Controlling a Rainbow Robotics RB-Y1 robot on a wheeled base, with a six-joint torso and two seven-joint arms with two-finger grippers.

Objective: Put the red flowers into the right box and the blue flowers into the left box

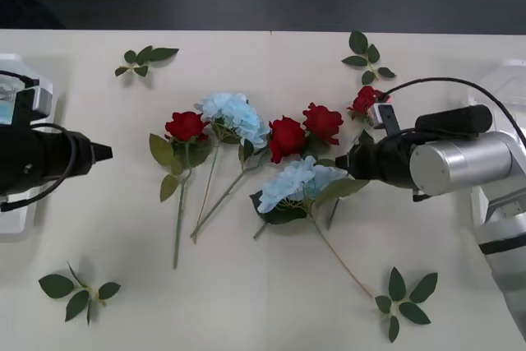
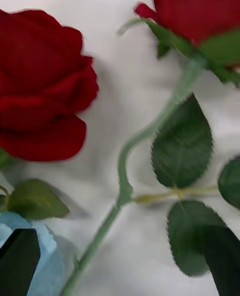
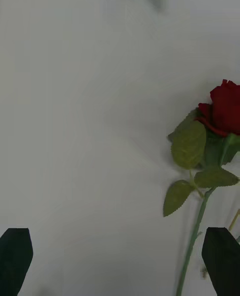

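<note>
Four red flowers [image 1: 286, 137] and two blue flowers [image 1: 238, 117] lie unsorted on the worktop [image 1: 246, 285]. Right gripper [image 1: 355, 162], fingers spread, is near a rose; left gripper [image 1: 105, 152], spread, moves.

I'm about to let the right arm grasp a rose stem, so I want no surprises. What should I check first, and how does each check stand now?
1. Right gripper open: ok, black fingers sit at both corners of its wrist view.
2. Rose stem between those fingers: ok.
3. Only red in the grasp: not ok, a blue flower lies beside one finger.
4. Left gripper away from the pile: ok, open over bare table.
5. Right box free to receive: cannot tell, the arm hides it.
</note>
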